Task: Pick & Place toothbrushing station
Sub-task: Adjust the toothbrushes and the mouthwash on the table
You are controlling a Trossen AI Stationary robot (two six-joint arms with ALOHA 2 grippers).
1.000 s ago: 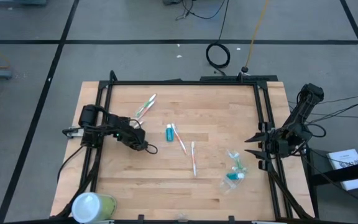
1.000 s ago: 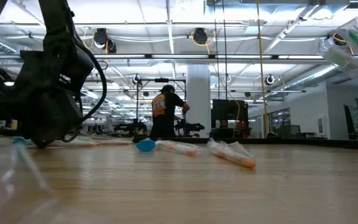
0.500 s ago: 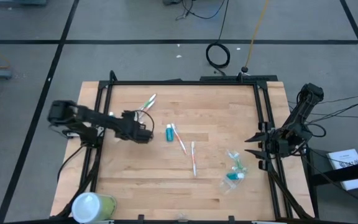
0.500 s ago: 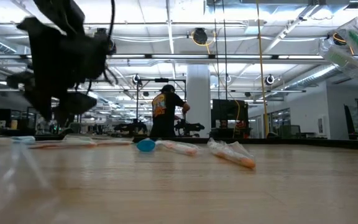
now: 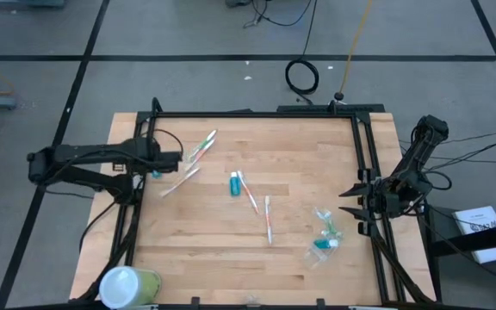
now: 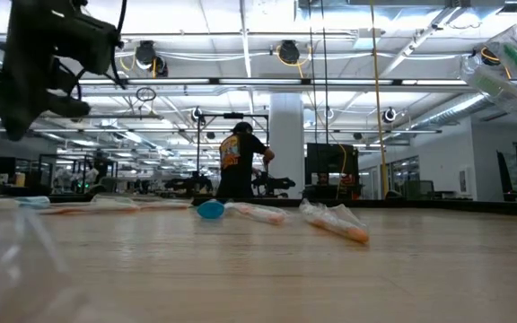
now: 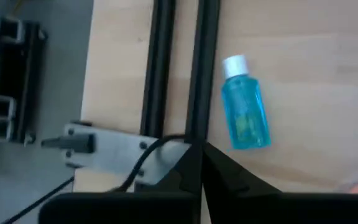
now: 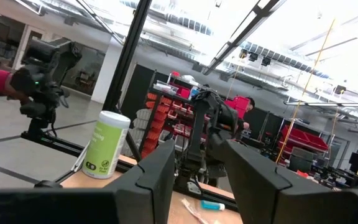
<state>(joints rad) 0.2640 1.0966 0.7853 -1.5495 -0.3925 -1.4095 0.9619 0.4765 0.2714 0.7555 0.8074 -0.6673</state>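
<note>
From my left wrist camera, the left claw [image 7: 202, 171] is pressed together on nothing, hovering over the surface's [image 5: 300, 151] left edge rail. Just beyond lies a small teal tube [image 7: 245, 106], light, slick and rounded; I'd pinch it across its body. Farther out lie the thin toothbrushes [image 5: 252, 196], stiff and low, best taken mid-handle. The clear plastic holder [image 5: 324, 232] is hard to make out, probably crinkly wrapping. The right claw [image 5: 353, 202] waits, fingers spread, at the right edge.
</note>
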